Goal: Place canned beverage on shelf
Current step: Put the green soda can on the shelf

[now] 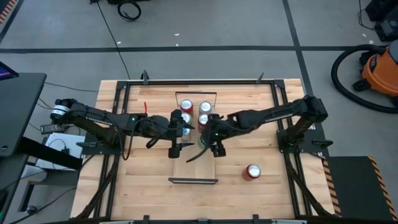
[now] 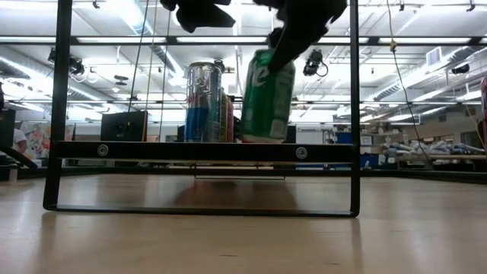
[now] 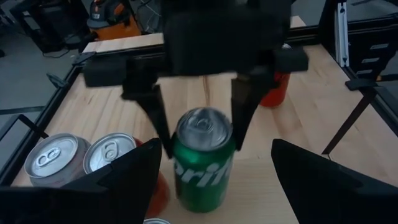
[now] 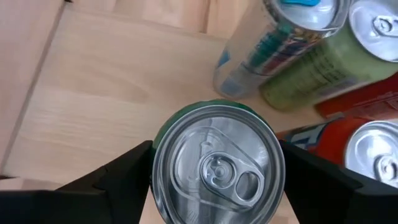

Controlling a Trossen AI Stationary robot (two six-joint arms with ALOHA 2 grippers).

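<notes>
Green Sprite can (image 3: 204, 158) sits clamped between my right gripper's (image 3: 200, 134) fingers, centre of the left wrist view, tilted over the light-wood shelf (image 1: 194, 168) with its base at the plank in the low view. Beside it stand a blue-and-silver can (image 2: 203, 103) and red ones. My left gripper (image 1: 175, 148) hovers just beside, spread wide. Another red can (image 1: 252, 172) lies lower right on the tabletop (image 1: 261, 193).

- A slatted wooden tabletop (image 1: 149, 186) carries the shelf (image 1: 194, 168), a narrow light-wood plank with a black metal frame (image 2: 59, 114) at each short end.
- A cluster of upright cans (image 1: 195, 114) stands on the plank's far part.
- A green can (image 2: 268, 95) stands tilted at the shelf board.
- A red can (image 1: 252, 172) sits on the tabletop, right of the shelf.
</notes>
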